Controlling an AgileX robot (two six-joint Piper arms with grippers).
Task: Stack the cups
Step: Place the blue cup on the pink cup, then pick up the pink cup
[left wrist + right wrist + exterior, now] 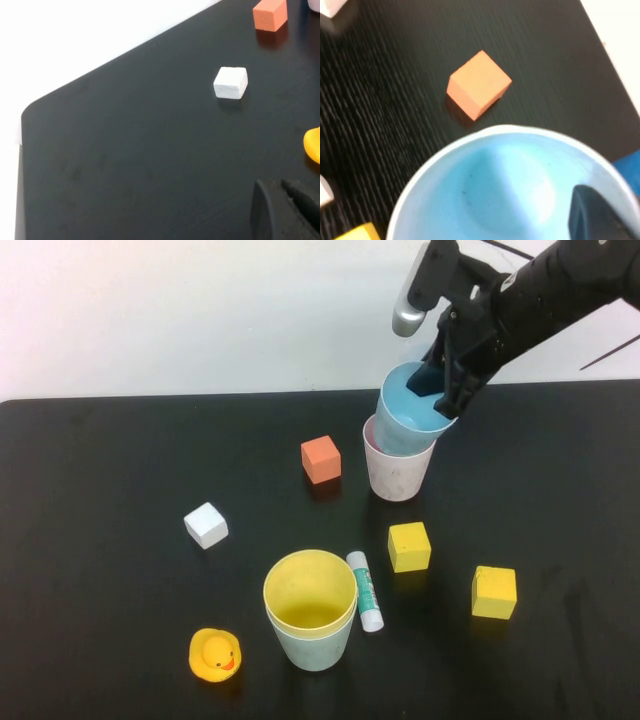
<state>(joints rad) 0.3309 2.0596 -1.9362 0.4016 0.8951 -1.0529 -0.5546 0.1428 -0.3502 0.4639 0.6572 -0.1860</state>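
On my screen the right gripper (447, 380) is right of centre, toward the back of the table (120, 640), its fingers clamped on the rim of the light blue cup (405, 418) – one finger inside, one outside. This cup is tilted and sits partly in the pale pink cup (398, 472). Near me, the yellow cup (310, 592) is nested in the mint green cup (315, 645). The left gripper (282, 212) hangs high over the table's left part, fingers together, holding nothing – well away from it, down on the table, the white block (231, 82).
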